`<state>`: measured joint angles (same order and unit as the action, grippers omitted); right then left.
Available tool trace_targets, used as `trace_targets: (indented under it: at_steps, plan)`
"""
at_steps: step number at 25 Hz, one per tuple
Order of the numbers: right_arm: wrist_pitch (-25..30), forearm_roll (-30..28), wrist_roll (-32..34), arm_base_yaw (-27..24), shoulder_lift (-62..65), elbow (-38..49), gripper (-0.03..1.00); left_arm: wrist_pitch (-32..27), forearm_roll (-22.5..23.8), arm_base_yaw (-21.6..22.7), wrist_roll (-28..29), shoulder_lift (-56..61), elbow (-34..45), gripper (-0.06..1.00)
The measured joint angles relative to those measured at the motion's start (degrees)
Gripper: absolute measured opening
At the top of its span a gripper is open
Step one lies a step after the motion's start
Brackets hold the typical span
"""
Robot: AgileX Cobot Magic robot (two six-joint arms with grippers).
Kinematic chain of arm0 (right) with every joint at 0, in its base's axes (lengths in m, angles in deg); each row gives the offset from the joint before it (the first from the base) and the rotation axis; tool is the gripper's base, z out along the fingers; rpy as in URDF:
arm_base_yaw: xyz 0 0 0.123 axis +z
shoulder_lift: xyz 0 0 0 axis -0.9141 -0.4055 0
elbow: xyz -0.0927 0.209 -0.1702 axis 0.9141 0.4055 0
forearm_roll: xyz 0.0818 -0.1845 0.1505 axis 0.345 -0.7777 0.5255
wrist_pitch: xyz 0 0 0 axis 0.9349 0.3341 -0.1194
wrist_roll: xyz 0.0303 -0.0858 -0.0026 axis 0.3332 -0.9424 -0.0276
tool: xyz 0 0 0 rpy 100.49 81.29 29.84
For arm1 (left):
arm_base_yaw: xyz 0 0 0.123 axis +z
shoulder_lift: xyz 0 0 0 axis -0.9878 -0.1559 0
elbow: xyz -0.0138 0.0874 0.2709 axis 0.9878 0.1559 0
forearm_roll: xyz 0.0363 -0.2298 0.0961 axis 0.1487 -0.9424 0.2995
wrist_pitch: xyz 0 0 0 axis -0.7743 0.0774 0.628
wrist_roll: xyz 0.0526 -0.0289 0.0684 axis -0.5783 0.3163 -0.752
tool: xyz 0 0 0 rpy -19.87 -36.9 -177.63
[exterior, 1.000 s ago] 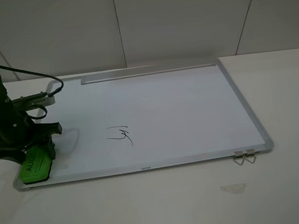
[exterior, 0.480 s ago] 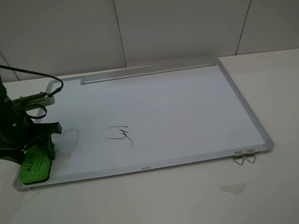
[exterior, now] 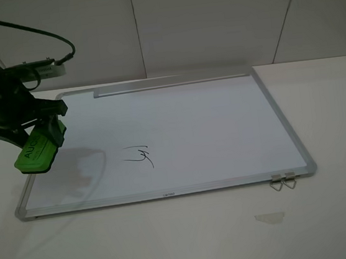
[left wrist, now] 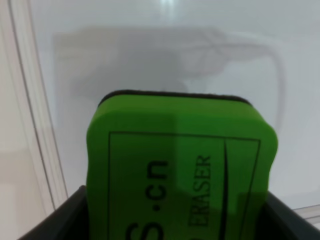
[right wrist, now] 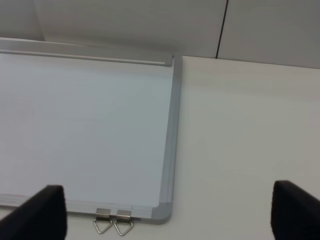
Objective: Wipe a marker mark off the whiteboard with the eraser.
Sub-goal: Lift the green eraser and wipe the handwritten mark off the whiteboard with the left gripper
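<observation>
While my left hand [exterior: 39,133] pinches the one eraser [exterior: 34,155] across its width, I count a single whiteboard [exterior: 222,124] lying flat on the worktop [exterior: 334,223]. It carries one marker mark [exterior: 140,157], one grey tray strip [exterior: 171,84] along its far edge, and two metal clips [exterior: 283,182] side by side at its near right corner. One small pale scrap [exterior: 270,217] lies on the worktop in front of those clips, apart from the frame.

The eraser hangs over the board's left edge, and its shadow falls on the white surface to its right, apart from it. Its long axis runs on a slant: the gripped end is higher and farther back, and the free end points down toward the near left corner. The green lettered top faces up and forward. My left wrist camera shows a dark rim at the gripped end. The mark sits near the middle of the board, well apart from the eraser.

My right hand [right wrist: 165,212] is spread wide and holds nothing, one dark finger [right wrist: 35,212] on each side, above the corner with the clips.
</observation>
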<state>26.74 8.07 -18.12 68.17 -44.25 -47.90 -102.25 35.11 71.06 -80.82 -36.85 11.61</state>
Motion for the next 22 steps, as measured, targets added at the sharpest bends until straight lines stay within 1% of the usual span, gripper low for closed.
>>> trace_targets:
  at_steps: [2,5,11,17,20,22]
  plan:
    - [0.00,0.00,0.00,0.00,0.00,0.00,0.82,-0.04,-0.18,-2.70,-1.61,0.00,-3.13,0.59]
    - [0.00,0.00,0.00,0.00,0.00,0.00,0.82,-0.04,-0.45,-6.97,-2.08,-0.97,-7.61,0.59]
    - [0.00,0.00,0.00,0.00,0.00,0.00,0.82,-0.22,-0.69,-14.68,-1.84,-8.36,-14.25,0.59]
    - [0.00,0.00,0.00,0.00,0.00,0.00,0.82,0.66,-1.03,-22.03,-4.13,-15.35,-16.40,0.59]
    - [0.00,0.00,0.00,0.00,0.00,0.00,0.82,1.38,-1.08,-24.21,-4.84,-17.65,-16.48,0.59]
    - [0.00,0.00,0.00,0.00,0.00,0.00,0.82,1.40,-1.08,-24.87,-4.83,-19.08,-16.48,0.59]
